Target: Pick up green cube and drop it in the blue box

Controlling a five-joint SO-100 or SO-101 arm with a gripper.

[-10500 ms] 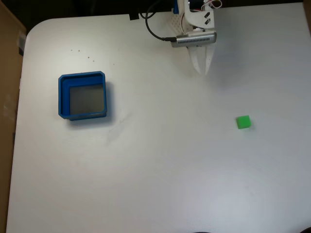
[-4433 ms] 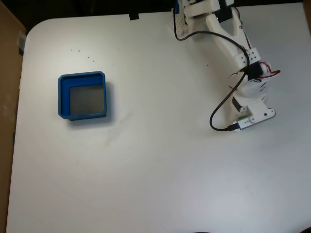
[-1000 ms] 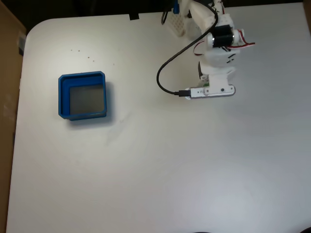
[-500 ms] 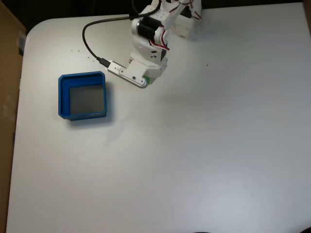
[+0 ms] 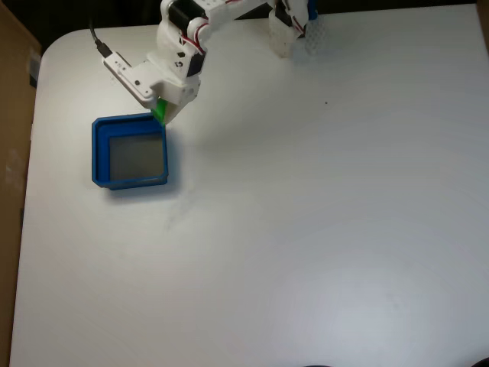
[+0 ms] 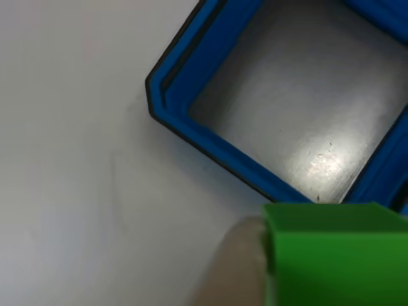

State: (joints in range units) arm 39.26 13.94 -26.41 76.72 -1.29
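The blue box point(image 5: 98, 153) sits at the left of the white table in the fixed view, with a grey floor. My gripper point(image 5: 162, 115) hangs over the box's upper right corner, shut on the green cube point(image 5: 160, 112), of which a sliver shows under the white wrist. In the other view the green cube point(image 6: 331, 255) fills the lower right, held against a pale finger point(image 6: 233, 268), above the blue box's wall point(image 6: 210, 146) and its bare grey floor.
The arm's white base point(image 5: 294, 27) stands at the table's far edge, with a black cable point(image 5: 98, 42) trailing from the wrist. A brown cardboard panel point(image 5: 11, 115) borders the left side. Open white table spreads right of and below the box.
The arm has swung left with the green cube, from the table's right side to above the blue box's upper right corner. The box has not moved.
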